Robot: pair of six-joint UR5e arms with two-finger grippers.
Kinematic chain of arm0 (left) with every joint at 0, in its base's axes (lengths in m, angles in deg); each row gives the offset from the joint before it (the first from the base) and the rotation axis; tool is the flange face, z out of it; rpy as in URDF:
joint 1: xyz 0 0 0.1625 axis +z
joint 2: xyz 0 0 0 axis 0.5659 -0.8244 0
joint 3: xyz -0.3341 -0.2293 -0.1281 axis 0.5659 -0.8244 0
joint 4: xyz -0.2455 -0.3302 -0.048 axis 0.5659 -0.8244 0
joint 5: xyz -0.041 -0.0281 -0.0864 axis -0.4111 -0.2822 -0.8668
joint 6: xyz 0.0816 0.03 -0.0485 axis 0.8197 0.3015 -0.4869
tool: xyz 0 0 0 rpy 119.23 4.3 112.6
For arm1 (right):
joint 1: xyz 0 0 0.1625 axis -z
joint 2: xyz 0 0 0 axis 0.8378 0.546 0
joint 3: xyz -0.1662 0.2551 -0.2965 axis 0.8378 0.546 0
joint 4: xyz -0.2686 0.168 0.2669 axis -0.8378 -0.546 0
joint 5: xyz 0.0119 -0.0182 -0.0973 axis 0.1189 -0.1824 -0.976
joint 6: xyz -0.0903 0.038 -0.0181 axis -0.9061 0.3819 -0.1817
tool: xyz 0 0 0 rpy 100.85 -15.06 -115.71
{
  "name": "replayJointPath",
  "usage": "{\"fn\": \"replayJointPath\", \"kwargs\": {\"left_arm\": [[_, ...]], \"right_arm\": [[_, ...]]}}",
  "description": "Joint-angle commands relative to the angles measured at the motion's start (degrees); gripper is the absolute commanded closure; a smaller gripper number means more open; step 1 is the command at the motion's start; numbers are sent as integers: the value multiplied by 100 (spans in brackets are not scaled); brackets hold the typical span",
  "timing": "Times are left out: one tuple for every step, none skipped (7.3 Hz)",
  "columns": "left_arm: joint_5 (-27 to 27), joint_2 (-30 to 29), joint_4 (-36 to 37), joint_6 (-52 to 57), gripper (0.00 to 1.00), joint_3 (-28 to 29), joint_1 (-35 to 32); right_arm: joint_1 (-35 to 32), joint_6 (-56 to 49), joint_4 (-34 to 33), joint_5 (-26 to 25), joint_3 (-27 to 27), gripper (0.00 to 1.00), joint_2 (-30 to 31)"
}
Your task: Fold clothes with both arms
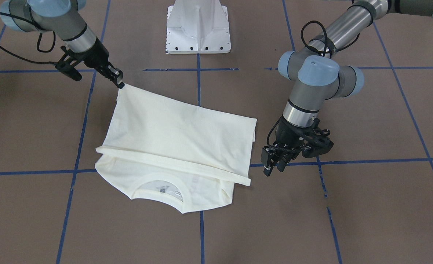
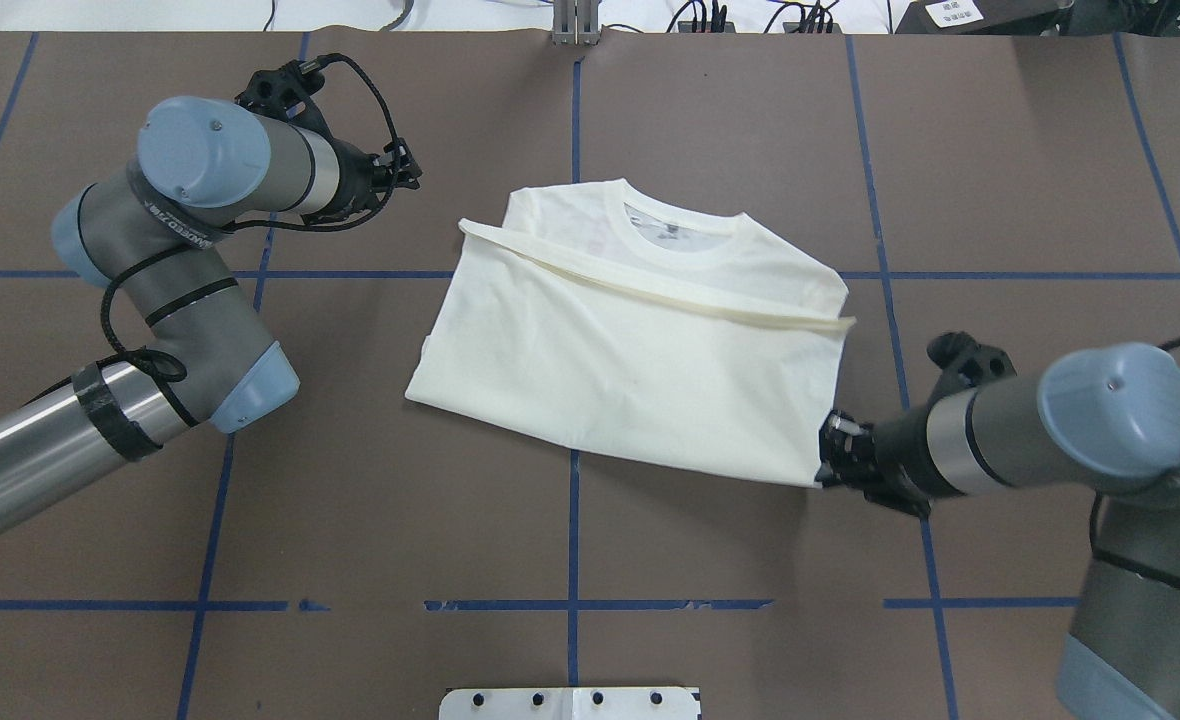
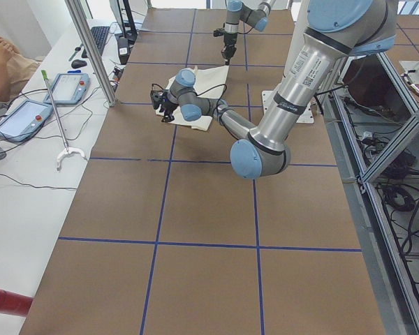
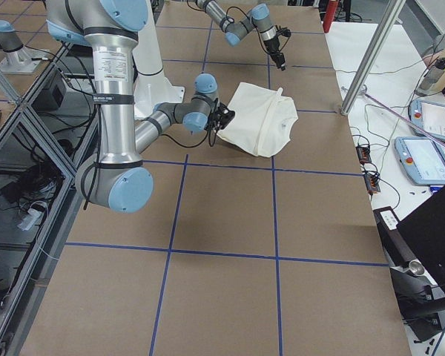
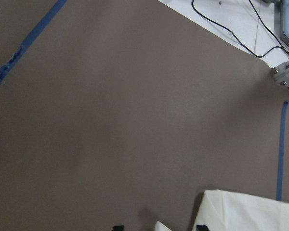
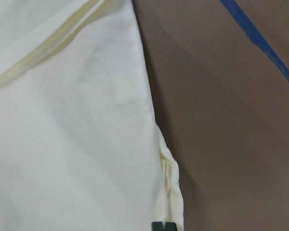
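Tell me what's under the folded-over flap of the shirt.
Only the collar and shoulder area poke out beyond the flap; the chest and anything on it is covered.

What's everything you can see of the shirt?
Cream-white shirt, soft knit by the look, folded once on the brown table: plain lower half laid over the chest, hem band running slantwise just short of the ribbed round collar. Apart from a small grey neck label, no print or sleeves show. The right pincer is shut on its near corner; the left pincer hangs open beside it, not touching.
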Motion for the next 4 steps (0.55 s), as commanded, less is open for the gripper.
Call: {"fn": "replayJointPath", "kwargs": {"left_arm": [[-760, 463, 2, -257, 42, -783, 26], [-1184, 500, 2, -485, 40, -1047, 26], [-1414, 500, 19, -914, 38, -1293, 35], [-1608, 491, 11, -1345, 34, -1444, 200]], "right_arm": [[1301, 13, 26, 578, -924, 100, 795], [2038, 39, 26, 510, -935, 100, 779], [2411, 48, 26, 74, -865, 3, 770], [2345, 57, 35, -234, -899, 0, 692]]}}
